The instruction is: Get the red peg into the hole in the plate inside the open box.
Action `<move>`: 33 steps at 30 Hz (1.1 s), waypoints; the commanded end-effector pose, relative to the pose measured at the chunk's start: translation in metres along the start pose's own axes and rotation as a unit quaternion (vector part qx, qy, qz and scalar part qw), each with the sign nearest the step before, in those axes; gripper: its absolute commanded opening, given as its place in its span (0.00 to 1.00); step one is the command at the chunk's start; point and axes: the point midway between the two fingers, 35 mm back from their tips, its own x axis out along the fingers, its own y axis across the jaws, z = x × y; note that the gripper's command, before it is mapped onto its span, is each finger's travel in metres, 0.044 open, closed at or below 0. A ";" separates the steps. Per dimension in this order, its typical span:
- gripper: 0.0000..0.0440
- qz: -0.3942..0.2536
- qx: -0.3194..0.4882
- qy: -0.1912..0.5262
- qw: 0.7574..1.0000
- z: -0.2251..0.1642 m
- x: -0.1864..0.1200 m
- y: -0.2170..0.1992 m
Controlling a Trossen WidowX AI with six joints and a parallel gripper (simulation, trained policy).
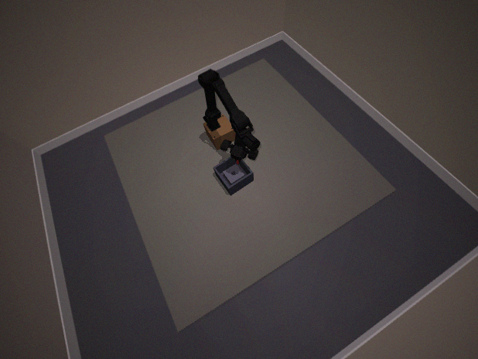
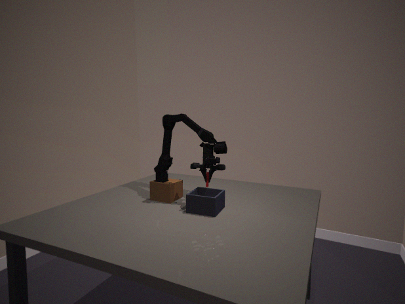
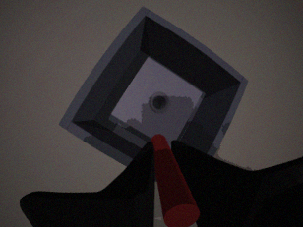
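From where I sit at the controls, I have the gripper (image 1: 237,159) (image 2: 207,182) (image 3: 161,146) clamped on the red peg (image 1: 237,162) (image 2: 207,179) (image 3: 174,183), its fingers closed in from both sides. In the exterior view the peg hangs close to upright, its lower end poking out beneath the fingertips and above the rim of the dark blue-grey open box (image 1: 243,185) (image 2: 200,204) (image 3: 104,66). The peg is out of the hole.

My wrist camera looks down into the box: a pale plate (image 1: 229,176) (image 3: 132,99) lies at the bottom, with a round, dark hole (image 1: 233,172) (image 3: 158,101) near its middle. In that view the peg's lower tip shows apart from the hole, toward the gripper's side, and a shadow falls across part of the plate.

The box sits on the grey table (image 1: 271,217) (image 2: 157,249) (image 3: 34,43). In the exterior view, to its left and a little farther off, the black arm (image 1: 228,98) (image 2: 167,141) stands on an orange-brown block (image 1: 217,140) (image 2: 159,193), bending over rightward so the gripper points down.
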 end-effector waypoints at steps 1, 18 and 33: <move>0.00 0.002 0.008 0.006 1.000 0.010 0.005 -0.001; 0.18 -0.008 0.026 0.041 0.999 0.027 0.054 -0.010; 0.62 -0.018 0.002 0.040 0.999 0.054 0.075 -0.002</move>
